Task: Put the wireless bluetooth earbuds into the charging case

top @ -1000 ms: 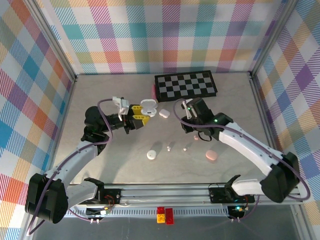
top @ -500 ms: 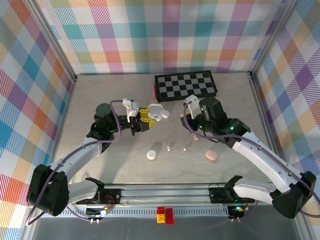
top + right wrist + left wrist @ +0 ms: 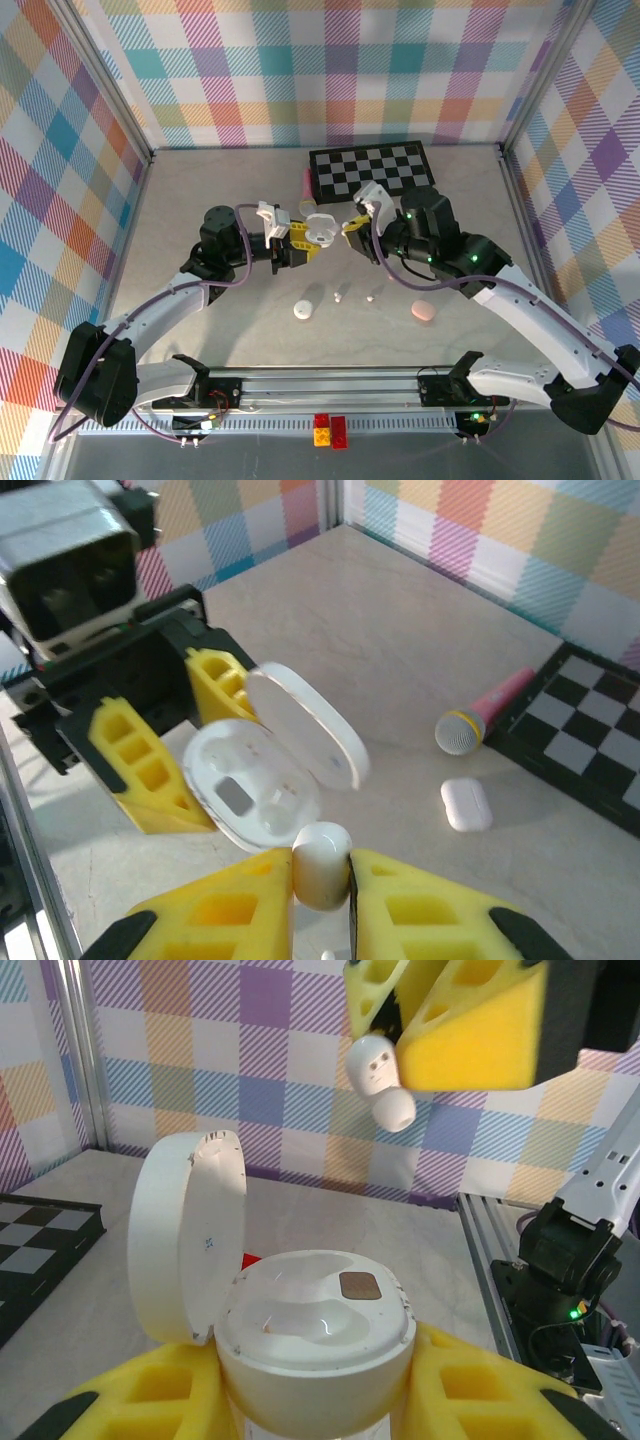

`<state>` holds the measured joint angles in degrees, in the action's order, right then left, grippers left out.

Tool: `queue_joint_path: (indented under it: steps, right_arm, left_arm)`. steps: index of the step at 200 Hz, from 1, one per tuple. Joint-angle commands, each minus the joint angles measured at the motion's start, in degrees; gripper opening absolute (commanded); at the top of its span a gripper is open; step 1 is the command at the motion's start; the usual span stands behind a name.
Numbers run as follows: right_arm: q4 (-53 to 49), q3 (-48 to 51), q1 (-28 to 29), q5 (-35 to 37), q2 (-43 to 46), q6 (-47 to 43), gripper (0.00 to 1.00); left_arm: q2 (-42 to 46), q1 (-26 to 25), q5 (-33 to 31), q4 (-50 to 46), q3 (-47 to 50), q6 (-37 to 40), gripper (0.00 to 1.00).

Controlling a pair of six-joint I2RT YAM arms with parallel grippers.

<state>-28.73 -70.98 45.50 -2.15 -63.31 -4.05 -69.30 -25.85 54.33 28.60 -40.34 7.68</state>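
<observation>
Plaid walls (image 3: pixel 300 70), glossy round case (image 3: pixel 315 1330), smooth white earbud (image 3: pixel 378 1078)

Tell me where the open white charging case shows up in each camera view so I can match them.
Top external: the charging case is at centre, just below the checkerboard.
Left wrist: bottom centre, lid raised on its left.
Right wrist: left of centre, lid tipped open toward the right.
Shared landmark: the checkerboard, at the left edge in the left wrist view and the right edge in the right wrist view.
</observation>
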Motion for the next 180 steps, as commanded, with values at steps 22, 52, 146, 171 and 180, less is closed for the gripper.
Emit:
queue_joint_path:
  steps: [22, 52, 146, 171, 180]
  right_arm:
    - [-0.35, -4.18, 3.07, 2.77, -3.84, -5.14, 0.2]
    - [-1.04, -5.3, 3.98, 4.43, -6.08, -6.22, 0.2]
    - [-2.28, -5.66, 4.43, 5.67, -8.94, -7.2, 0.2]
    - [-2.71, -5.66, 4.43, 5.45, -9.28, -7.34, 0.2]
    - [-2.87, -5.75, 4.43, 5.16, -9.44, -7.37, 0.2]
  left_arm:
    - [-0.01, -0.39, 0.34, 1.48, -1.67, 2.16, 0.32]
    - [0.38, -0.42, 0.52, 1.15, -1.76, 2.24, 0.32]
    - [0.59, -0.43, 0.7, 1.02, -2.29, 1.99, 0.32]
    - [1.0, -0.43, 0.52, 1.02, -2.29, 1.86, 0.32]
    - [0.96, -0.43, 0.49, 0.93, -2.29, 1.9, 0.32]
